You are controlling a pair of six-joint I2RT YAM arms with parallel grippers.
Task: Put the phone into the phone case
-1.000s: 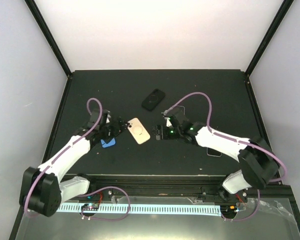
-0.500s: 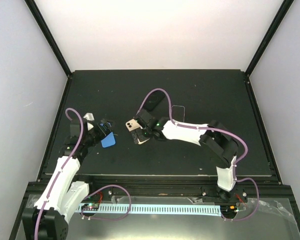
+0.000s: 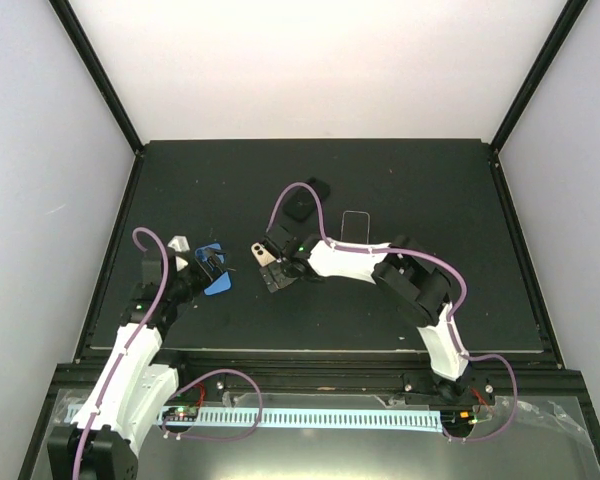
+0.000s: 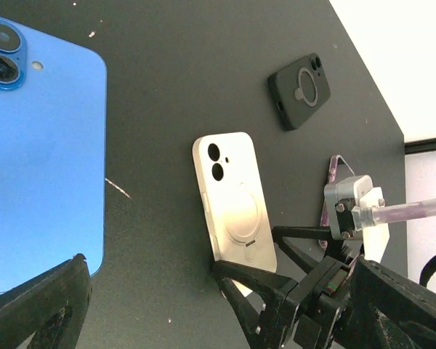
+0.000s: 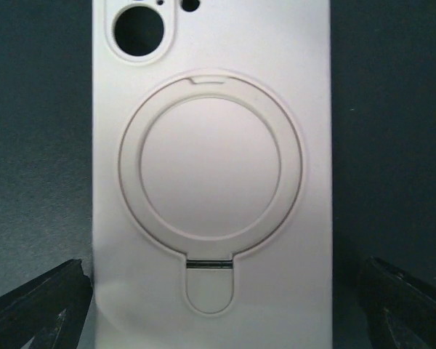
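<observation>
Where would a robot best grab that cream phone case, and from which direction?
Probably across its two long edges near the bottom end, coming straight down from above. The cream phone case lies flat, back up, so only its thin, straight sides offer opposing faces; the right gripper straddles them, open.

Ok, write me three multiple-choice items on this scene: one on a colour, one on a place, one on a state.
1. The phone is: A red, B blue, C green.
2. The right claw is positioned over: A the black case, B the phone, C the white case.
3. The right claw's jaws are: A open, B shut on the case, C shut empty.
Key: B, the left wrist view shows it blue; C, the white case fills the right wrist view; A, both fingers stand wide apart beside the case.
</observation>
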